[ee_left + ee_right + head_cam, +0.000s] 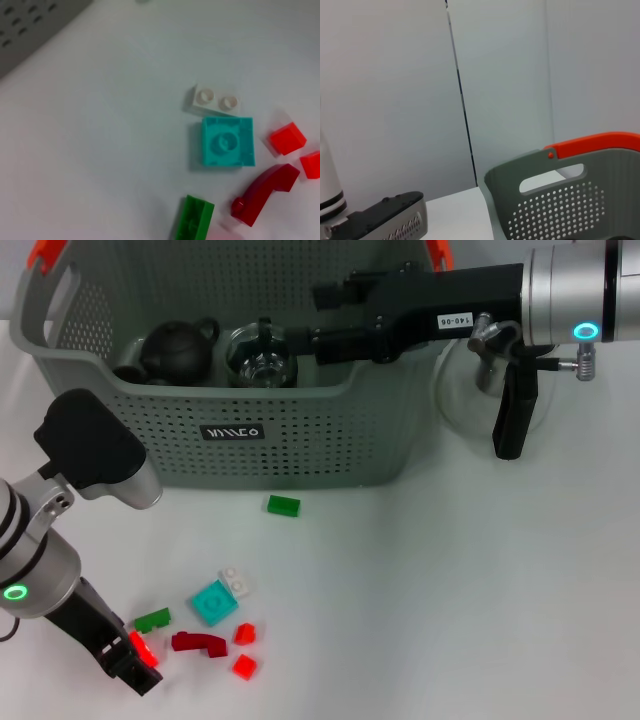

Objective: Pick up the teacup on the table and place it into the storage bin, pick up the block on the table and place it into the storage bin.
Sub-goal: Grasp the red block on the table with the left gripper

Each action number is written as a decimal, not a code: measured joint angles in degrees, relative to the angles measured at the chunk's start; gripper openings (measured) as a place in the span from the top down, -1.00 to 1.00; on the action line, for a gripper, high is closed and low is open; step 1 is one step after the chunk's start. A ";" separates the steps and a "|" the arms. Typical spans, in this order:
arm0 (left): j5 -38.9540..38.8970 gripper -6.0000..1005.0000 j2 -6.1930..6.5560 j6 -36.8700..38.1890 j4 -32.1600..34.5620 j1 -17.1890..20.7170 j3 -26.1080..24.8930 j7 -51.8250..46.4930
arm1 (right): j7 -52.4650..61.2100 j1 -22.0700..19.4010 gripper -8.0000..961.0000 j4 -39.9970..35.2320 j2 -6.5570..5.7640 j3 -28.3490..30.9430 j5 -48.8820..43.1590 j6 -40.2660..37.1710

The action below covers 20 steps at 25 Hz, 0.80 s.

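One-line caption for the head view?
Right gripper reaches over the storage bin; left gripper sits among scattered blocks.

White table before pale panelled wall.

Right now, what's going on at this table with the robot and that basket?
The right gripper reaches over the grey perforated storage bin, beside a glass teacup and a black teapot inside it. The left gripper is low by the scattered small plastic blocks, with a red block at its tip. A green block lies alone near the bin.
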 joint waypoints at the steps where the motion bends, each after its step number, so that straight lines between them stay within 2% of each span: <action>1: 0.00 -0.65 0.00 -0.12 -0.03 0.04 0.06 -0.04 | 0.00 -0.03 -0.62 0.00 0.00 0.00 0.01 0.00; 20: 0.20 -0.59 0.00 -2.19 0.30 0.41 1.81 -0.91 | -0.68 -0.24 -0.62 0.42 0.00 -0.01 0.55 0.00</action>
